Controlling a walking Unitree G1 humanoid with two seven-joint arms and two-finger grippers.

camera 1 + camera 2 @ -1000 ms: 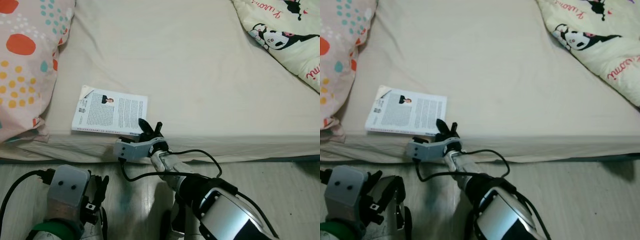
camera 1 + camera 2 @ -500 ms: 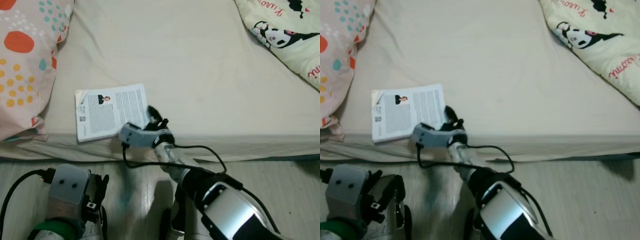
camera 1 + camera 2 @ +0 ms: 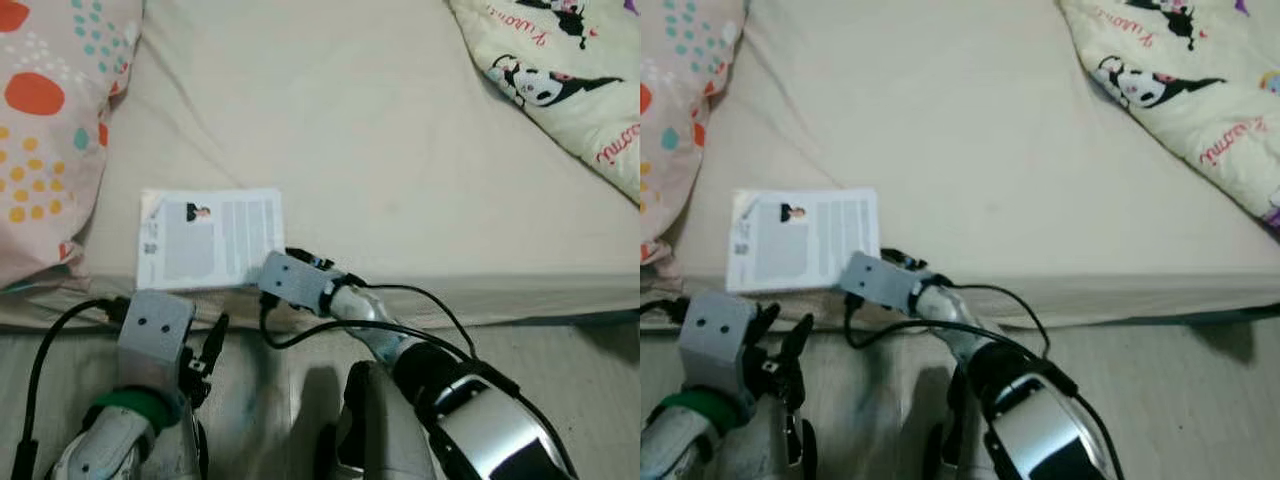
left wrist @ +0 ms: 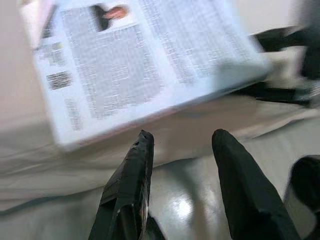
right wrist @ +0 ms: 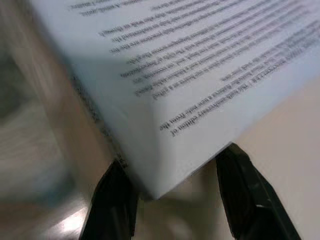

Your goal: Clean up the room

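A white paperback book (image 3: 210, 240) lies back cover up near the front edge of the beige bed (image 3: 400, 150). My right gripper (image 3: 303, 261) sits at the book's near right corner, and in the right wrist view that corner (image 5: 200, 75) is wedged between the two black fingers (image 5: 112, 200), which touch both edges. My left gripper (image 3: 205, 350) is in front of the mattress edge, just short of the book. Its fingers (image 4: 135, 170) stand open with nothing between them, pointing at the book's near edge (image 4: 135, 65).
A polka-dot pillow (image 3: 45, 130) lies left of the book. A cartoon-print comforter (image 3: 560, 80) covers the bed's far right corner. Pale wood floor (image 3: 570, 340) runs along the bed front. A black cable (image 3: 400, 298) loops off my right arm.
The book has turned with my right gripper and now lies square to the bed edge. My left arm has moved closer to the mattress. The camera has shifted slightly.
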